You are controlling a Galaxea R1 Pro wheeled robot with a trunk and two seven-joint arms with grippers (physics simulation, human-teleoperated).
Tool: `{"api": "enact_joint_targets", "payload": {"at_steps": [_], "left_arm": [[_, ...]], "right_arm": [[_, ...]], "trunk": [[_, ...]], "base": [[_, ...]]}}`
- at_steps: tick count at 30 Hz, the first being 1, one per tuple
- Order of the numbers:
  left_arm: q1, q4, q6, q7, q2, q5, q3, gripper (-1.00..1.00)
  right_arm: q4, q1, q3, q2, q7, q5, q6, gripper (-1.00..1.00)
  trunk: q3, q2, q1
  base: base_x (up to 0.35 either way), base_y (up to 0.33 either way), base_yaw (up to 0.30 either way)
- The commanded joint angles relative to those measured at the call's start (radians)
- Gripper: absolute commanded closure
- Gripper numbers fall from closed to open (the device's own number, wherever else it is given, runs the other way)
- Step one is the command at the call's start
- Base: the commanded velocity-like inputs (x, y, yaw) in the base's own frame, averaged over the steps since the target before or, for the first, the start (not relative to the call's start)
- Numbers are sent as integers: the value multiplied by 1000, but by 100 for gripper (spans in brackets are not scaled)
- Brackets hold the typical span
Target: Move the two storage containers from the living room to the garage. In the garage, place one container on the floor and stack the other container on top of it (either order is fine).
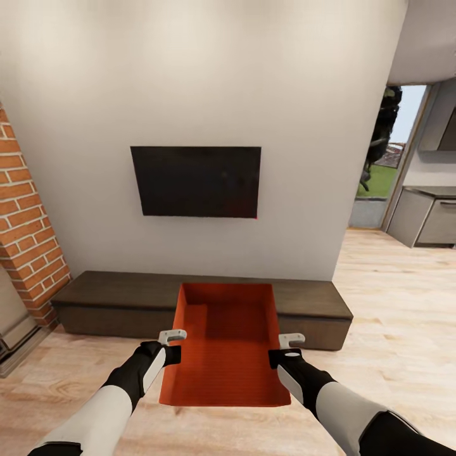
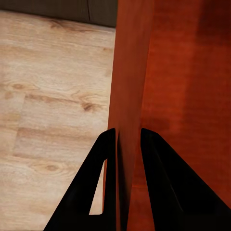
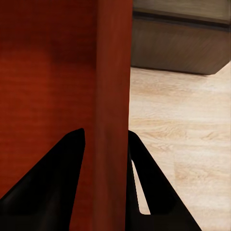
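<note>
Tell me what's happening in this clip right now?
The robot is holding one orange-red storage container with both arms, above the wood plank floor of the living room. The left tool pinches one side wall, the right tool the opposite wall. In the head view the bin is open-topped and looks empty, facing a dark low cabinet under a black wall TV. It has not reached the garage yet.

light wood plank floor (image 1: 392, 316), dark low cabinet (image 1: 126, 297) on it
</note>
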Motion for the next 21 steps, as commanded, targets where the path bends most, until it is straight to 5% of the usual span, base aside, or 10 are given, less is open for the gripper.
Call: {"api": "enact_joint_targets", "payload": {"at_steps": [1, 21], "left_arm": [[0, -1, 7, 12, -1, -18, 9, 100], [0, -1, 7, 12, -1, -18, 10, 100]], "right_arm": [[-12, -1, 6, 5, -7, 0, 6, 100], [-12, -1, 6, 5, -5, -2, 6, 100]], "trunk": [[-1, -2, 1], [11, -2, 1]], "base": [[0, 0, 0], [0, 0, 0]]}}
